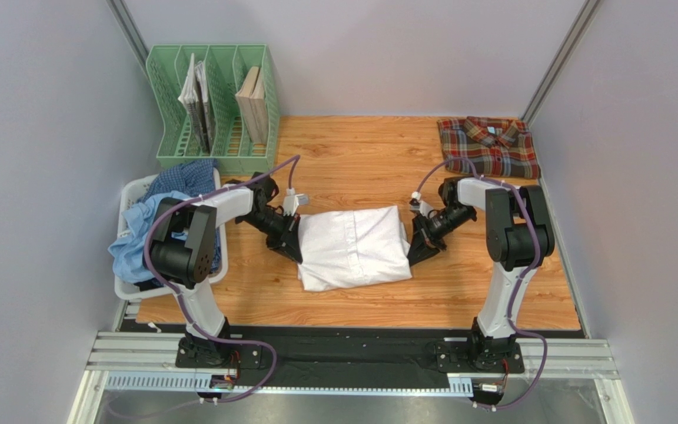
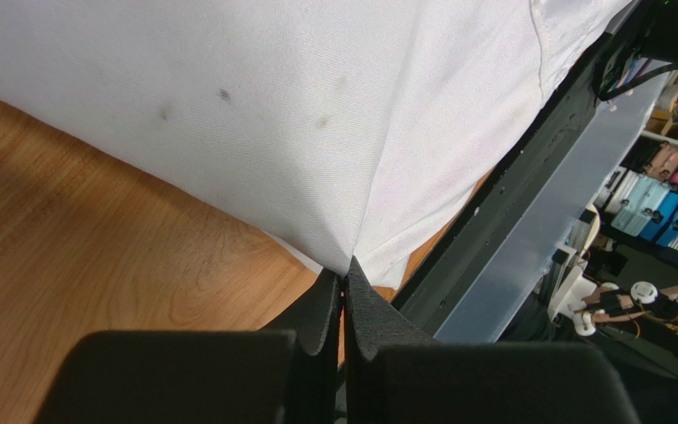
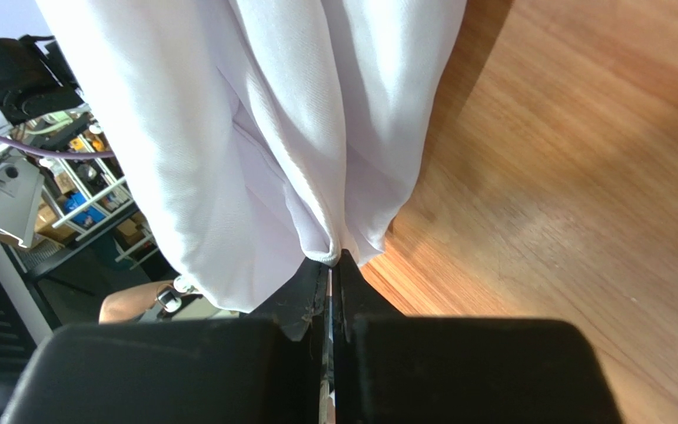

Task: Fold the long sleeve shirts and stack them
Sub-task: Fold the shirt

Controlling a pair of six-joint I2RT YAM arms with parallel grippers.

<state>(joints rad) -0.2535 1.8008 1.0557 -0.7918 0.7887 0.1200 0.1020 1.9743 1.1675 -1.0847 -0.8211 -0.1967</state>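
Folded white shirt [image 1: 351, 247]; left gripper [image 1: 296, 250] at its nine o'clock and right gripper [image 1: 416, 250] at three o'clock each pinch its edge

Left arm [image 1: 188, 240]: base at 7 o'clock of the top view; elbow raised at 9 o'clock; forearm slanting down toward 4 o'clock.
Left gripper [image 1: 293, 246]: fingers [image 2: 320, 305] pressed together, pinching an edge of the white shirt [image 1: 351, 247].
Right arm [image 1: 510, 231]: base at 5 o'clock; elbow raised at 3 o'clock; forearm slanting down toward 8 o'clock.
Right gripper [image 1: 419, 248]: fingers [image 3: 303, 296] pressed together, pinching the opposite edge of the same cloth.
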